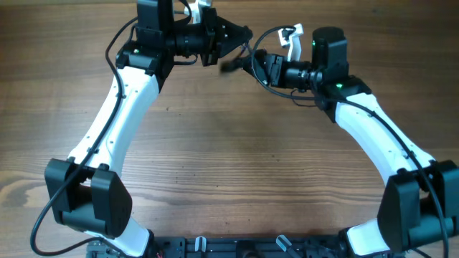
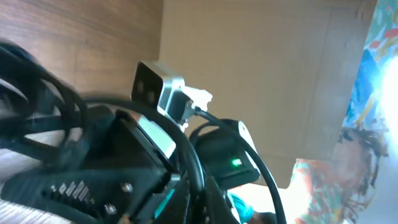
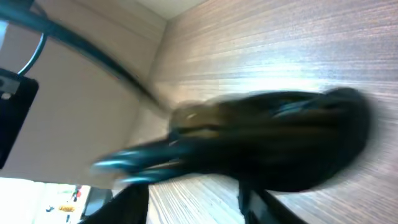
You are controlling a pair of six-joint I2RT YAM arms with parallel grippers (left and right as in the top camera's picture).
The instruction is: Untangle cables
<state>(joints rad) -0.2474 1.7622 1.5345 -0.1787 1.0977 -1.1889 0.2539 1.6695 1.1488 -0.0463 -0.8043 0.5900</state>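
One closed left gripper [image 1: 241, 35] just beside right gripper [image 1: 244, 61]

overhead looks straight down on the tabletop [image 1: 229, 165]; both wrist views sit close in, tipped sideways, sharing its far edge.

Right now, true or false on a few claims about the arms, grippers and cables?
1. The left gripper and right gripper sit close together at the far middle of the table. True.
2. The left gripper is wide open. False: it is shut.
3. The right wrist view is sharp. False: it is motion-blurred.
4. A green light glows on the right arm. True.
5. The cables lie at the table's near edge. False: they show up by the grippers.
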